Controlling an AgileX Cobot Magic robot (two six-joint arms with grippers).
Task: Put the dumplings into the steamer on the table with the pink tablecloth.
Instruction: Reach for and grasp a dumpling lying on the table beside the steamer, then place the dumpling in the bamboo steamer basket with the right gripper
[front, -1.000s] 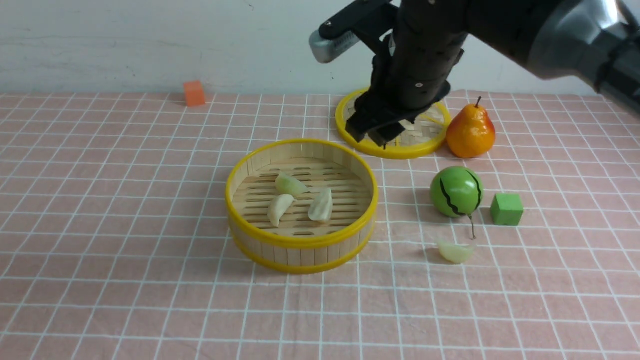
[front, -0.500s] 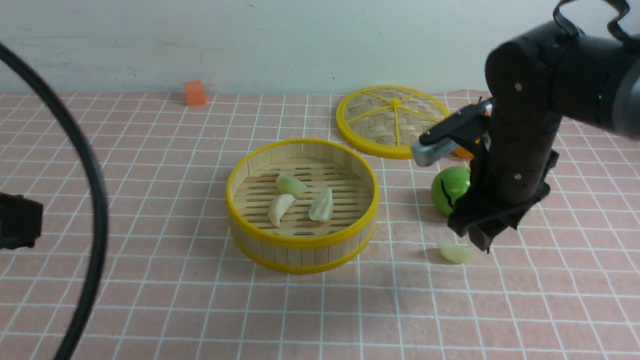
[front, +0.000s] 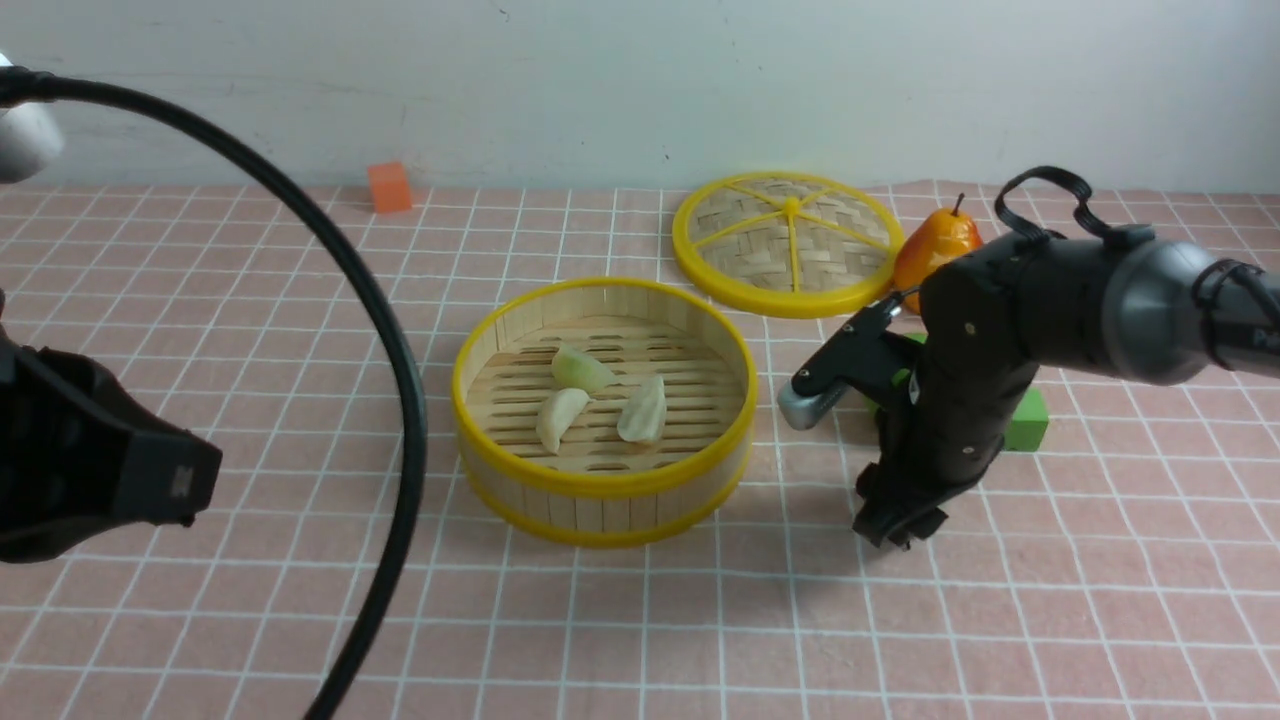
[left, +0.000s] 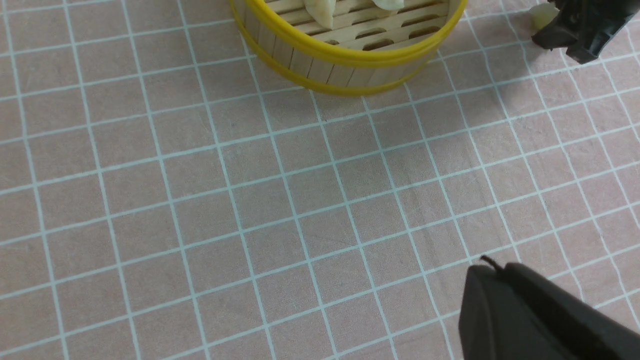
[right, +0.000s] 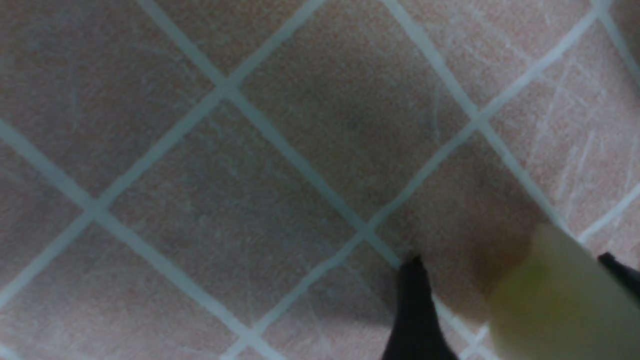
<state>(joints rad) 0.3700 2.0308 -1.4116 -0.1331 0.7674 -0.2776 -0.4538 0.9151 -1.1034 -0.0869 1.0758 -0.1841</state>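
Item: steamer (front: 603, 470), uncovered, mid-table on the pink tablecloth (front: 250, 320); its lid (front: 787, 245) lies flat behind it, apart.

Contents: three pieces on the slats, namely a greenish dumpling (front: 583, 370), a cream dumpling (front: 558, 418) and a second cream dumpling (front: 643, 410).

Outstanding: the fourth dumpling (right: 560, 305), on the cloth to the steamer's right, well clear of its wall. It is hidden behind the arm in the front view and visible in both wrist views.

Tool one: right gripper (front: 893, 520), down at the cloth, jaws spread, one fingertip on either side of the fourth dumpling; no squeeze on it shows.

Tool two: left gripper (left: 487, 285), closed with nothing in it, out at the left over bare cloth in front of the steamer.

Not part of the job: pear (front: 935, 255), green cube (front: 1030, 420), orange cube (front: 389, 187).

Step in hand: pick-up of the last piece; three of four judged done.

Next move calls for:
- closing across the crescent's narrow body, gently, since the glossy shell looks apt to slip
- a lift that clears the yellow rim
- a carry leftward over the basket
- release above free slats, away from the three already there
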